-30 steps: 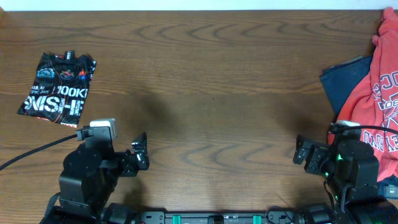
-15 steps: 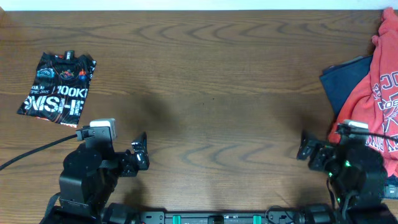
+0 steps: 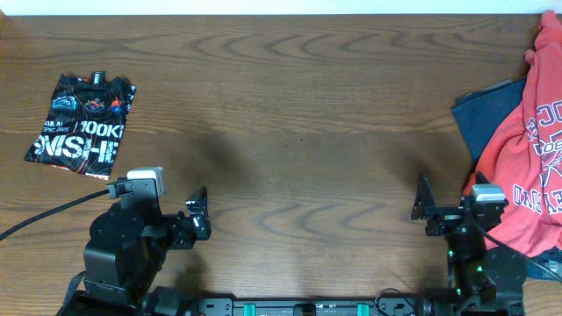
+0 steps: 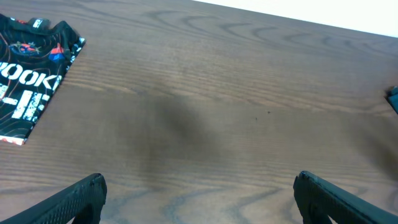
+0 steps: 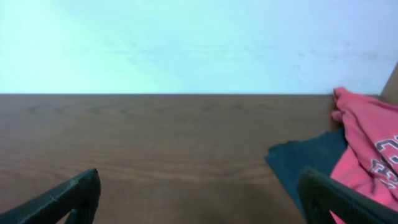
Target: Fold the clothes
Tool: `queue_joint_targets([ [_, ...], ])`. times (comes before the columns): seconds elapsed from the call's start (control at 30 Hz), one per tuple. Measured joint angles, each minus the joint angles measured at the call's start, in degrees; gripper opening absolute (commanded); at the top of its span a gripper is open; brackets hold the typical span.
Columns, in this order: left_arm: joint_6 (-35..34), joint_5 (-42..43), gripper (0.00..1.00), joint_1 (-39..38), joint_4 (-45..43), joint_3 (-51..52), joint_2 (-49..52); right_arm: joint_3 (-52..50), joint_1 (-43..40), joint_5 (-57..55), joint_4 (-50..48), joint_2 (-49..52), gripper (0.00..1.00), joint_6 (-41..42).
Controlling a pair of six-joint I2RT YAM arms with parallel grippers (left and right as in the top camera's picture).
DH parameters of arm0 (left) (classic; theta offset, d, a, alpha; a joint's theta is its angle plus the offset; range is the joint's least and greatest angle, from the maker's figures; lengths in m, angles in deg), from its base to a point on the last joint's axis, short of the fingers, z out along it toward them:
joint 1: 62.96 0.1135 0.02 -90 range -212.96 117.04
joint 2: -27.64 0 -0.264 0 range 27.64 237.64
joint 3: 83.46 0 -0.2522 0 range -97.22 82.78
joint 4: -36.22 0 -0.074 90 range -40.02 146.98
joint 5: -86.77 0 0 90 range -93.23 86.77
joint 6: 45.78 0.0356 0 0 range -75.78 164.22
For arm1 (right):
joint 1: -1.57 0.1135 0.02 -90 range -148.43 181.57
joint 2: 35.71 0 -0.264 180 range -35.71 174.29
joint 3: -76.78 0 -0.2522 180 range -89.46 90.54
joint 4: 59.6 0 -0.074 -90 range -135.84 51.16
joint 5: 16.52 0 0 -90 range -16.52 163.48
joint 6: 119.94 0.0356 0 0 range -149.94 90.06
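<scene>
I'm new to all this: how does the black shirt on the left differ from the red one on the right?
The black shirt lies folded into a neat, flat rectangle; the red shirt is a rumpled heap. The black shirt lies alone on the table; the red one partly covers a dark blue garment. Both carry printed lettering.

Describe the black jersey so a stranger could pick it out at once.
Start at the wooden table and look to its far-left area. There lies the black jersey, folded into a flat rectangle. It alone is black, with bold white lettering and thin orange lines; the red garment and navy garment on the right lie heaped.
</scene>
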Motion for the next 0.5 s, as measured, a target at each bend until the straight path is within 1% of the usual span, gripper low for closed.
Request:
queue_joint_targets([
  [0.13,0.0,0.0,0.98,0.0,0.0,0.0,0.0,-5.2,0.0,0.5,-6.1,-3.2,0.99,0.0],
  [0.37,0.0,0.0,0.98,0.0,0.0,0.0,0.0,-12.5,0.0,0.7,-15.1,-3.7,0.99,-2.1],
  [0.5,0.0,0.0,0.98,0.0,0.0,0.0,0.0,-14.8,0.0,0.4,-11.8,-3.6,0.99,-3.3],
])
